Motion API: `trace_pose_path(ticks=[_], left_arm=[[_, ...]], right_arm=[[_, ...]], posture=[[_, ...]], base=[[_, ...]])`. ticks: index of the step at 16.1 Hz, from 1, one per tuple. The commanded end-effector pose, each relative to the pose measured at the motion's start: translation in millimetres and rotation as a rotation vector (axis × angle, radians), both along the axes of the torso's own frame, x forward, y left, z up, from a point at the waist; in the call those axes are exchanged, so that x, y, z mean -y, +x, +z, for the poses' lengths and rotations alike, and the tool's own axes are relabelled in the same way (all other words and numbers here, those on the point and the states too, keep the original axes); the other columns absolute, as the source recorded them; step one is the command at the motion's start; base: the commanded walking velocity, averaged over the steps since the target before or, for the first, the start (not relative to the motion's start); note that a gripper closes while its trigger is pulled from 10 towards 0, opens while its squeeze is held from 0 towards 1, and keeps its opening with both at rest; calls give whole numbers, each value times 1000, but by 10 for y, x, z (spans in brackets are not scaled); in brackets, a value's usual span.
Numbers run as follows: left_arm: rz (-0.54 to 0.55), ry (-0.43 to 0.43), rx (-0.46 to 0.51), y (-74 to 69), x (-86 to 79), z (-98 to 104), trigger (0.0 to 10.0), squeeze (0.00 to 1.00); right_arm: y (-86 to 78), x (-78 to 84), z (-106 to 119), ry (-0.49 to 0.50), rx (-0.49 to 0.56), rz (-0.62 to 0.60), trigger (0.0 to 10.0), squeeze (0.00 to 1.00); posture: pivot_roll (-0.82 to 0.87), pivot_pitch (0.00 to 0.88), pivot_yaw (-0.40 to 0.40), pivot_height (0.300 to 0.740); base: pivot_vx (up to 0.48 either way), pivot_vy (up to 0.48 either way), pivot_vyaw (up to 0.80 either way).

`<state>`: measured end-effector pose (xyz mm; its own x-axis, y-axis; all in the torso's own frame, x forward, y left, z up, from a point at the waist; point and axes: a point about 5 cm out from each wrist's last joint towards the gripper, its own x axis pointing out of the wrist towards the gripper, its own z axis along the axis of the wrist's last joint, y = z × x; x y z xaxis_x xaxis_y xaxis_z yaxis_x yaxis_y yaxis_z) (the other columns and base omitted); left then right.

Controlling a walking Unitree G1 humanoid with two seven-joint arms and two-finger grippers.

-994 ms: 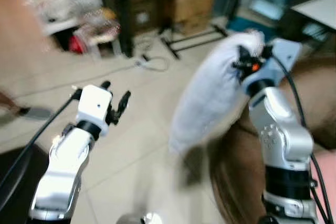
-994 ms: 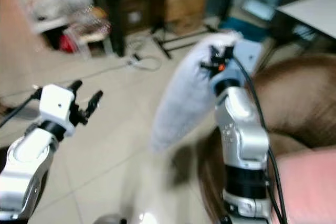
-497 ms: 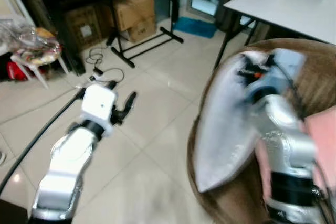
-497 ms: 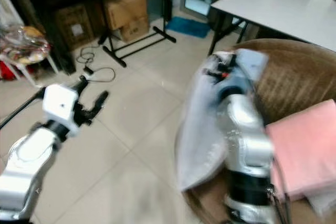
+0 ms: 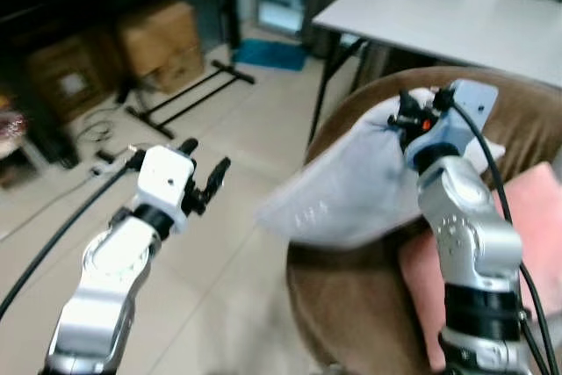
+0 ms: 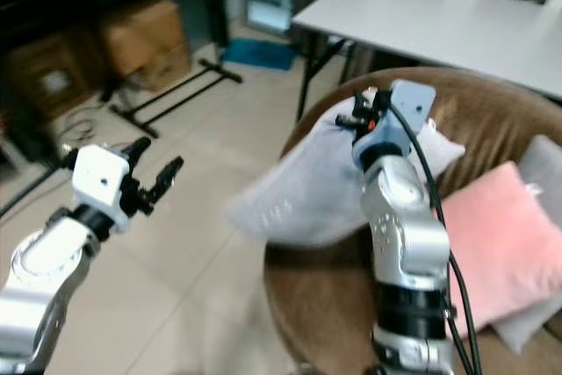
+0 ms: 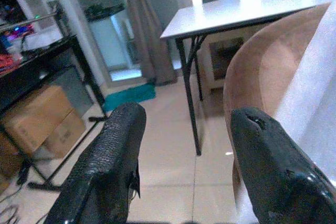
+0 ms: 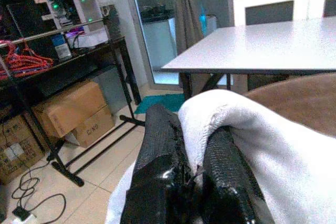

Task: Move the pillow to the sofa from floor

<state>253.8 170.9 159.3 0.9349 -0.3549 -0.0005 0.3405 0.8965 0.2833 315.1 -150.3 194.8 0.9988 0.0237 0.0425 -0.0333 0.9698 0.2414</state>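
The right gripper [image 8: 191,174] is clamped on a bunched fold of the soft white pillow [image 5: 347,195], its textured black fingers [image 8: 163,156] pressed together through the fabric. The pillow, plump and slack, hangs tilted over the rounded edge of the brown velvety sofa [image 5: 360,305], one corner jutting out above the pale glossy tiled floor [image 5: 237,270]. A pink cushion [image 6: 500,243] lies on the seat beside the silver arm. The left gripper [image 5: 204,170] is held over the floor, well apart from the pillow, its pebbled fingers [image 7: 102,169] spread and empty. A flat grey table [image 6: 439,19] stands behind the sofa.
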Motion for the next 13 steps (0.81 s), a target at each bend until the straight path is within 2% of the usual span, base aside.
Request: trace_pose_path(ticks=[1,9,11,13], left_arm=[[2,17,-25,-25,-46,-24,10000,0],[-96,48,-106,-118,-6,-122,10000,0],[-124,66,-127,-127,-3,-154,10000,0],[-183,103,-162,-128,14,-193,10000,0]], right_arm=[[5,-134,119,-8,54,61,10000,0],[55,-299,164,-38,66,171,10000,0],[140,-332,140,-70,55,213,10000,0],[329,-353,19,-56,33,295,10000,0]], posture=[[-52,0,-5,740],[-48,0,-15,740],[-47,0,-15,740],[-45,0,-15,740]], base=[[304,0,0],[0,0,0],[0,0,0],[0,0,0]])
